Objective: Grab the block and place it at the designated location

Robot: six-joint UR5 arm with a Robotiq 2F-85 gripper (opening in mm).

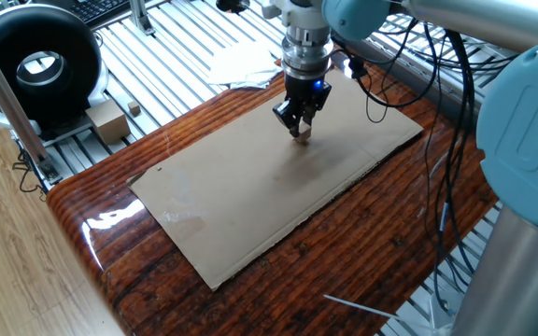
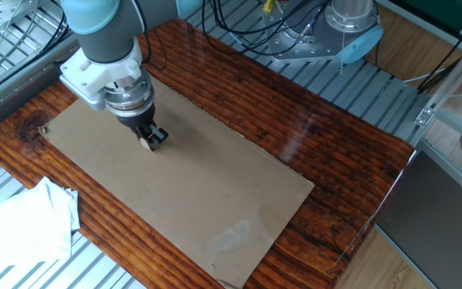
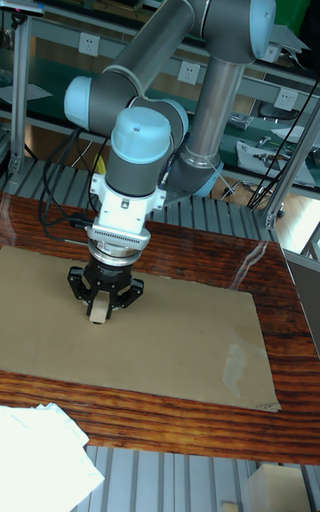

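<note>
My gripper [image 1: 300,133] hangs over the far part of the flat tan cardboard sheet [image 1: 250,196], pointing straight down. It is shut on the block [image 1: 301,138], a tiny light tan wooden cube that sticks out below the black fingertips. The block [image 2: 146,144] sits at or just above the sheet's surface; I cannot tell whether it touches. In the tall fixed view the block [image 3: 97,313] shows between the two fingers of the gripper [image 3: 98,306]. The designated location does not show in any view.
The sheet [image 2: 175,185] lies on a glossy dark wooden table [image 1: 362,243]. Crumpled white paper [image 2: 22,225] lies off the table's edge. A black round device [image 1: 35,65] and a tan cardboard box [image 1: 108,119] stand beyond the table. Cables [image 1: 437,140] hang beside the arm.
</note>
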